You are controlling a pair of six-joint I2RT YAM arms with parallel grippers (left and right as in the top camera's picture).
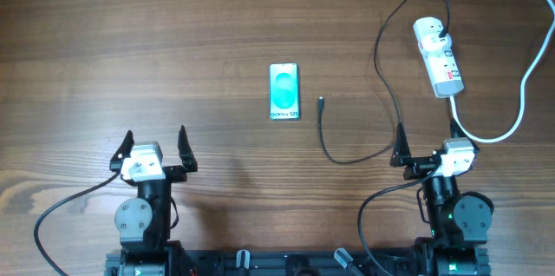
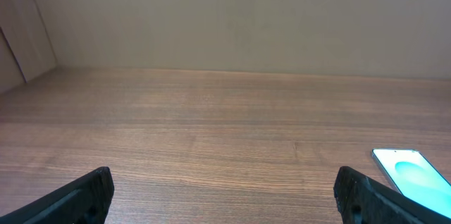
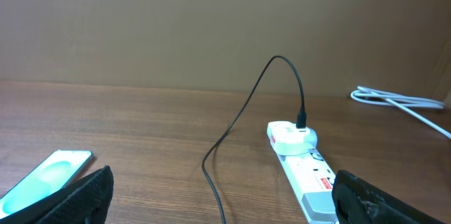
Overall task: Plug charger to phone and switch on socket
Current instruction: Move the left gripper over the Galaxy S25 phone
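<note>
Counted on the brown wooden table (image 1: 130,33):
- flat rectangular phone with cyan-teal screen (image 1: 284,91): one
- long white power strip (image 1: 442,66): one
- small white adapter (image 1: 427,29) plugged into it: one
- thin black cable (image 1: 376,50): one
- thick white cord (image 1: 523,102): one
- black two-finger grippers: two, left gripper (image 1: 154,141) and right gripper (image 1: 431,141)
</note>
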